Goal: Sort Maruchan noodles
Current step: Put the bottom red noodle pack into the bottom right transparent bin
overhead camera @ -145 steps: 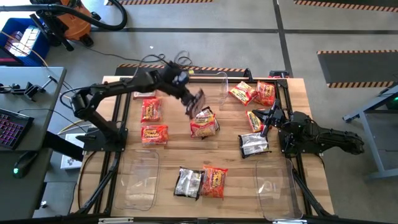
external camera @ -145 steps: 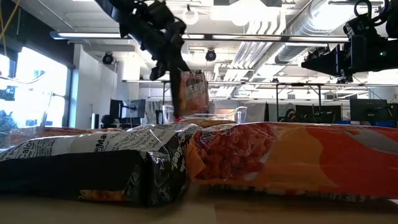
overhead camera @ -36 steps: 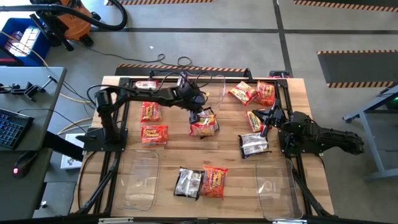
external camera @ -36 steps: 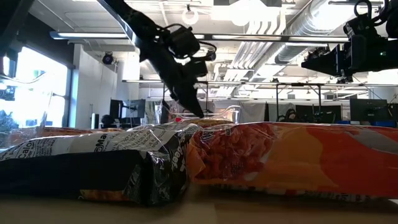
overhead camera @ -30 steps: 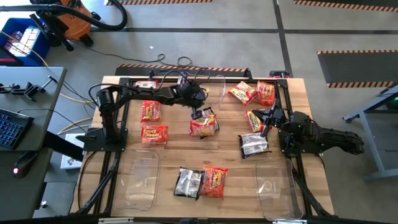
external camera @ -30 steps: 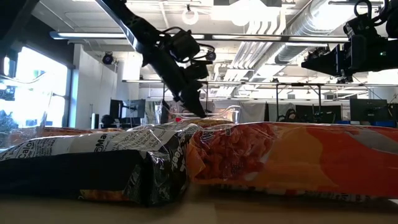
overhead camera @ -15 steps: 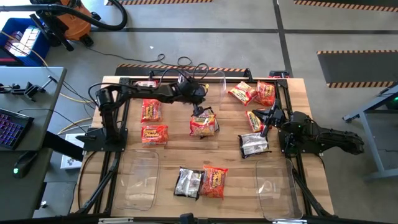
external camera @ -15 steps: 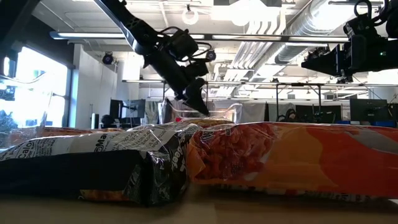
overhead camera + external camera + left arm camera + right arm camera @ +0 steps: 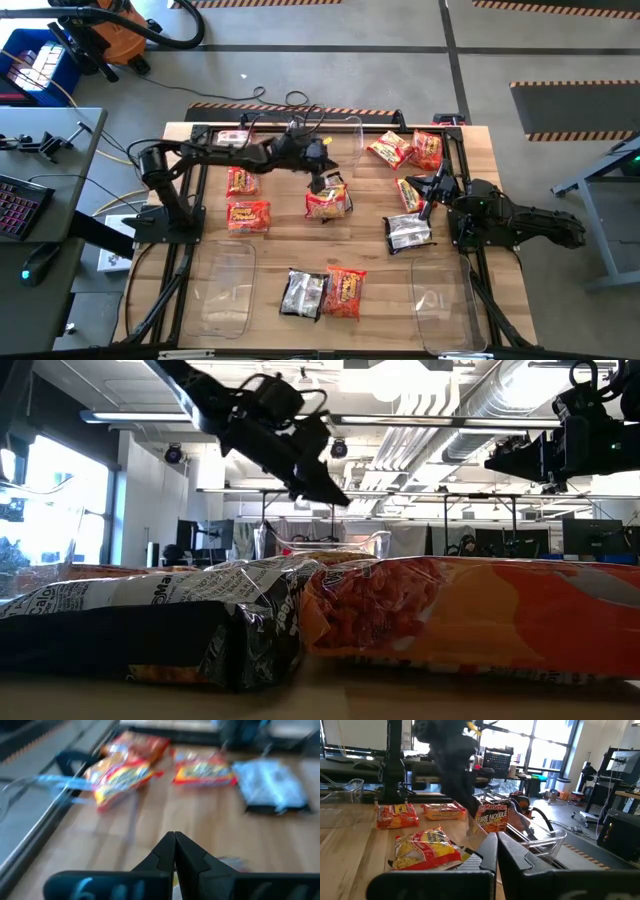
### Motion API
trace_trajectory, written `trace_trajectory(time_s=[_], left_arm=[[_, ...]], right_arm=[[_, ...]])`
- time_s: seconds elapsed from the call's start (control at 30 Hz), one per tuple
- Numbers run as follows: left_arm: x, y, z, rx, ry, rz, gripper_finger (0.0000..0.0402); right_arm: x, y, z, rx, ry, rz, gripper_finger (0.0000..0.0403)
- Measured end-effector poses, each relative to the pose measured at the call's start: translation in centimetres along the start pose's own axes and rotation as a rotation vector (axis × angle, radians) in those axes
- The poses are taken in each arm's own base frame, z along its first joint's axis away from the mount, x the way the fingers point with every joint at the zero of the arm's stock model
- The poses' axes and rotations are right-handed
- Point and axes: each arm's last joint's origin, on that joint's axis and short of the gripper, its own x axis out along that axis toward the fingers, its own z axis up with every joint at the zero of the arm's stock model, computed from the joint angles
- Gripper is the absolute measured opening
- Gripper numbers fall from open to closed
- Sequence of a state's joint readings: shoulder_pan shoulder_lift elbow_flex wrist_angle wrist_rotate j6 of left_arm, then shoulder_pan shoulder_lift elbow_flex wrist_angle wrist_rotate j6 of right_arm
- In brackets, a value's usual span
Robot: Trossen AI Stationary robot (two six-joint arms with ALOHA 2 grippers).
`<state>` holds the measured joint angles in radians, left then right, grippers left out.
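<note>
1. Your Maruchan noodles lie scattered flat over the wooden counter: orange-red packets at left, centre, far right and near edge, dark black-silver packets beside them.
2. One packet stands upright in the clear bin at the far edge; its label reads Fire Noodle.
3. Your left pincer hangs above the centre packets, by that bin, fingers together, empty.
4. Your right pincer waits at the right side, fingers together, empty.
5. Two more clear bins sit at the near edge.
</note>
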<state>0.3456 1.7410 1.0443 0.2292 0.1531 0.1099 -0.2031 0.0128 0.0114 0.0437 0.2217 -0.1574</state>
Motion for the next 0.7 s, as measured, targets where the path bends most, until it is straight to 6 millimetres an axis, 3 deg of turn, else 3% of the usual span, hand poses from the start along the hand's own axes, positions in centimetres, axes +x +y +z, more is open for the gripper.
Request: trace_trajectory(time_s=[0.33, 0.7], left_arm=[[-2.3, -6.1, -2.5, 0.018, -0.312, -0.175, 0.0], [-3.1, -10.9, -5.6, -0.04, -0.229, -0.335, 0.0]], right_arm=[[0.0, 0.0, 0.0, 0.0, 0.0, 0.0, 0.0], [0.0, 0.0, 0.0, 0.0, 0.0, 0.0, 0.0]])
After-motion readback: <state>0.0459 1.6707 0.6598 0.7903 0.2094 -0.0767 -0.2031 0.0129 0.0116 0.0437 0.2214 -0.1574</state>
